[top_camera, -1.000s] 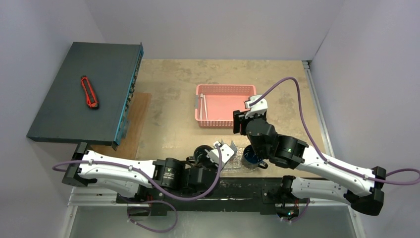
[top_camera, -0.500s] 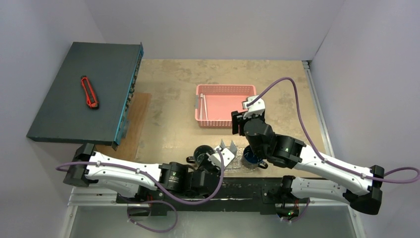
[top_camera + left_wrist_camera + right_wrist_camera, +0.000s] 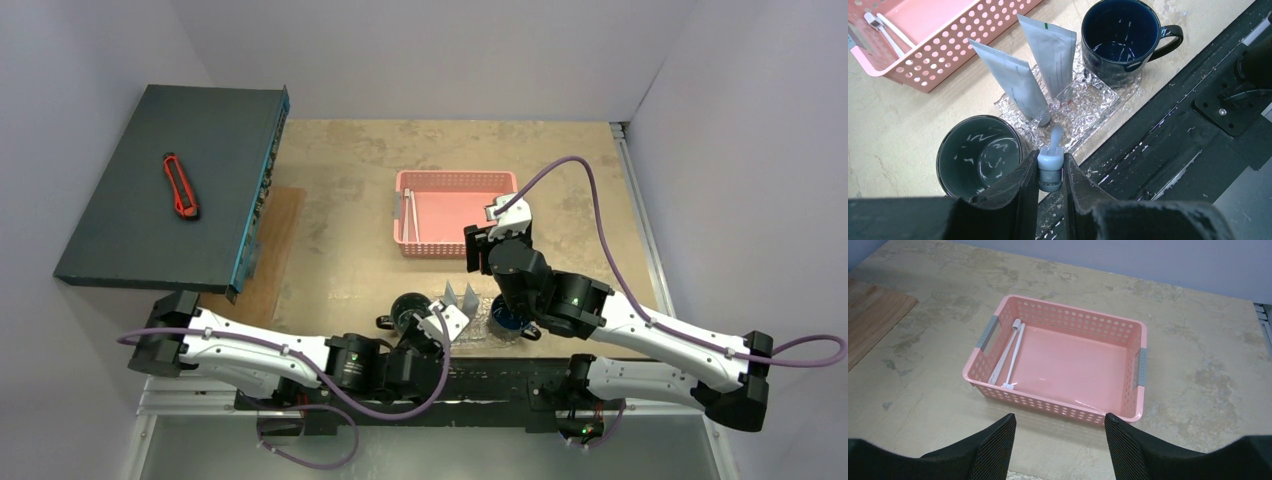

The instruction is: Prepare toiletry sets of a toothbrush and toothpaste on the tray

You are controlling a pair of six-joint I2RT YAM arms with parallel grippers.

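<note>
Containers first: the pink basket (image 3: 1050, 403) holds two toothbrushes (image 3: 1009, 356) lying side by side against its left wall, and the rest of its floor is bare. The blue mug (image 3: 1122, 45) and the dark green mug (image 3: 979, 156) are both upright and both hold nothing. The tray (image 3: 1083, 107) is clear, crinkled plastic at the near edge of the table (image 3: 350, 170), just in front of the basket. The blue mug stands on its right end and the green mug at its left end. Two silvery-grey tubes (image 3: 1010, 80) stand on it between the mugs, cap end down and leaning, with a trace of red showing at one base. The left gripper (image 3: 1050, 161) has its fingers clamped on a pale-blue toothbrush (image 3: 1050, 172), seen end-on, its slim neck pointing at the tray beside the green mug. The right gripper (image 3: 1059, 422) hangs near the basket's front edge, fingers spread wide with nothing between them. The left wrist view alone shows the grip and the mug interiors, and the right wrist view alone shows the basket floor plainly. Only the overhead view takes in the dark case (image 3: 170, 190) and the red utility knife (image 3: 180, 185) on it; the wooden board (image 3: 280, 240) beneath also shows in the right wrist view.
</note>
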